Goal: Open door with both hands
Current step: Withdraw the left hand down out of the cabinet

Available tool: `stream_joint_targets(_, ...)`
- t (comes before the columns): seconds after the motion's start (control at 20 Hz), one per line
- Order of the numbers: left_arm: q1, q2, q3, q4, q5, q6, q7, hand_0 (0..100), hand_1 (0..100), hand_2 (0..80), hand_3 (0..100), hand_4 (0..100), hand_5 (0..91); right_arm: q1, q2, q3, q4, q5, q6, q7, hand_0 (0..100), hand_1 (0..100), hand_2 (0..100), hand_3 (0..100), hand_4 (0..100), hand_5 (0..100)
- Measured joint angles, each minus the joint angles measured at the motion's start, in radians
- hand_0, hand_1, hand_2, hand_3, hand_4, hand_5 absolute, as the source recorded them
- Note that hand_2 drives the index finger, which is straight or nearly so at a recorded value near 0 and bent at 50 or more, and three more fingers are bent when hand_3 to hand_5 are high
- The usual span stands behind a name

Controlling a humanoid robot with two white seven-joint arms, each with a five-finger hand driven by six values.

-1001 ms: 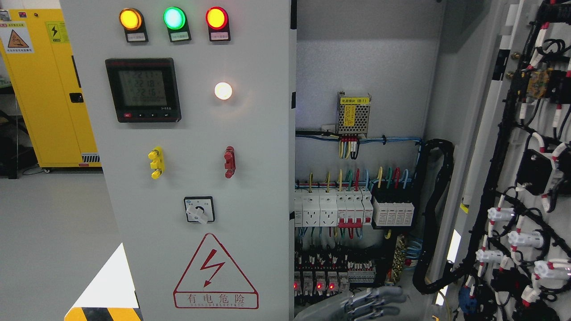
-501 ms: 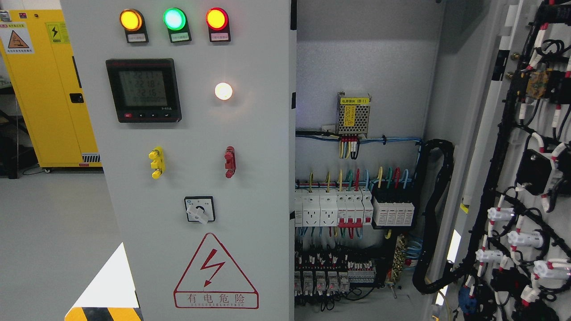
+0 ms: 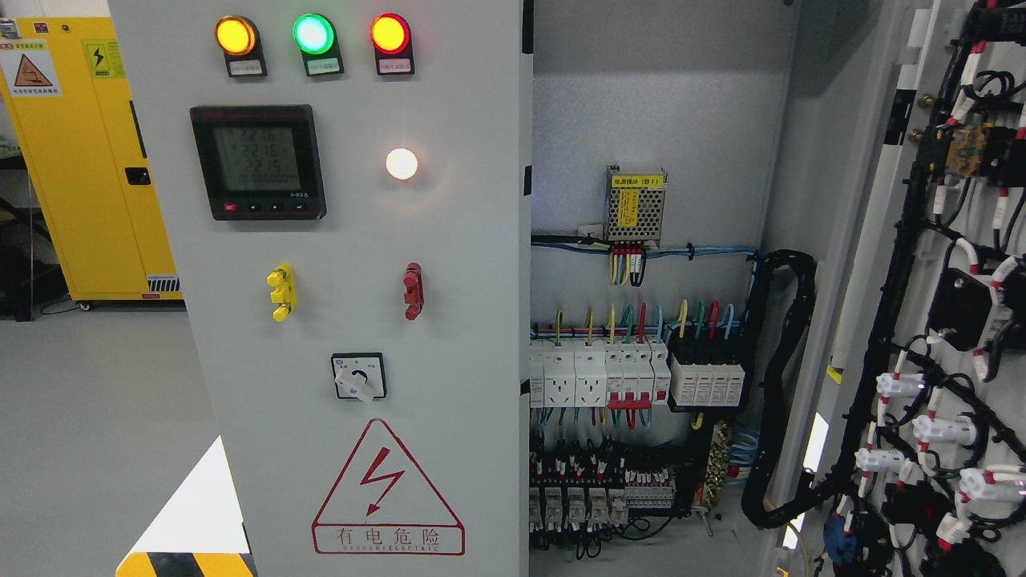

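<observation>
The grey left door [image 3: 449,240] of the electrical cabinet stands closed, carrying three indicator lamps, a black meter [image 3: 258,162], a rotary switch [image 3: 358,377] and a red hazard triangle [image 3: 388,490]. The right door [image 3: 946,264] is swung wide open at the picture's right, its inner face covered with black wiring and white connectors. Between them the cabinet interior [image 3: 641,361] shows breakers, relays and coloured wires. Neither of my hands appears in the head view.
A yellow cabinet [image 3: 88,160] stands at the back left on the grey floor. A black cable chain [image 3: 781,385] loops from the interior to the open door. Yellow-black floor marking [image 3: 184,565] lies at the lower left.
One second ago a grey robot hand showed at the bottom edge below the relays; it dropped out of view by half a second ago. The doors have not moved.
</observation>
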Motion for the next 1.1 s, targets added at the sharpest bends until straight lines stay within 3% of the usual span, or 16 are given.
stream_joint_targets(0.4,0.022,-0.05,0.102,0.33,-0.01,0.035,0.002,12,56,0.0,0,0,0.0,0.0,0.0,0.0,0.0,0.0,0.0,0.0,0,50,4,0,0,0)
stream_joint_targets(0.75,0.027,-0.072,0.147,0.497,-0.013,0.16,0.185,12,56,0.0,0,0,0.0,0.0,0.0,0.0,-0.001,0.0,0.0,0.0,0,50,4,0,0,0)
stream_joint_targets(1.1,0.029,-0.084,0.163,0.585,-0.014,0.18,0.302,12,56,0.0,0,0,0.0,0.0,0.0,0.0,-0.01,0.0,0.0,0.0,0,50,4,0,0,0)
